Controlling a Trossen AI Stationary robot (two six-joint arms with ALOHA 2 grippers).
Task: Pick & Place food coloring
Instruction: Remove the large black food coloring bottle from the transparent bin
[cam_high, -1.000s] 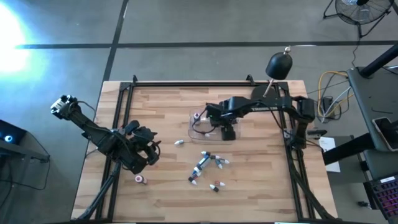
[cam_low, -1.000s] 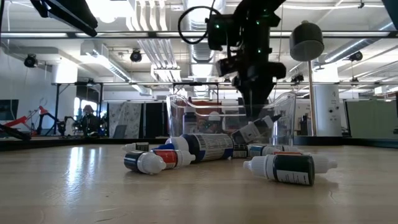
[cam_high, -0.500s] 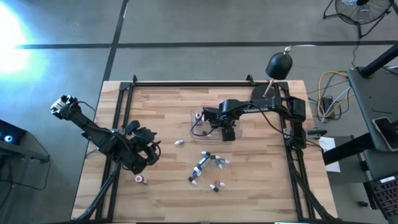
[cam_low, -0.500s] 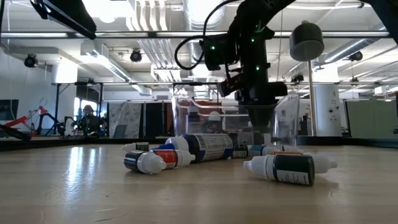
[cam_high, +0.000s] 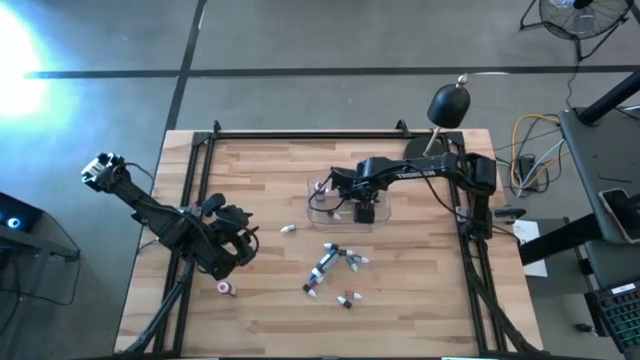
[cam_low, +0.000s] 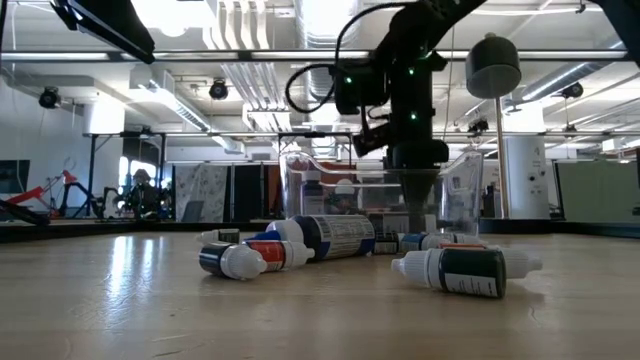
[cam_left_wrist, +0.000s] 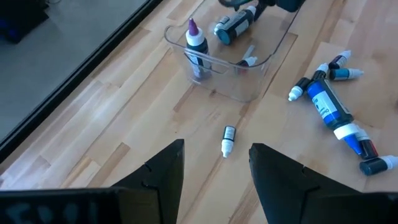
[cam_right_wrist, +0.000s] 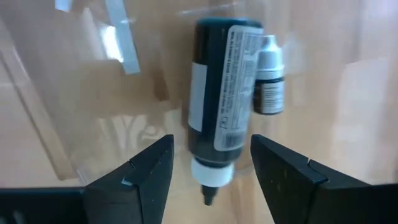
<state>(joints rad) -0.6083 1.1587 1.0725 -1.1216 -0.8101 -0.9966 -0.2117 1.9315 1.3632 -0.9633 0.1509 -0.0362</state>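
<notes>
Right claw (cam_high: 364, 211) half open inside tray (cam_high: 318, 211), nothing gripped; dark bottle (cam_right_wrist: 217, 99) lying between fingers. Left claw (cam_high: 245, 243) parted, empty.

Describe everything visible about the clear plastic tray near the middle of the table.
The clear plastic tray is a see-through rectangular box with rounded corners and upright walls, sitting flat on the wooden table. Inside it a purple-capped bottle stands upright, and a larger dark bottle and a small bottle lie down. The right end effector, open, is over it.
</notes>
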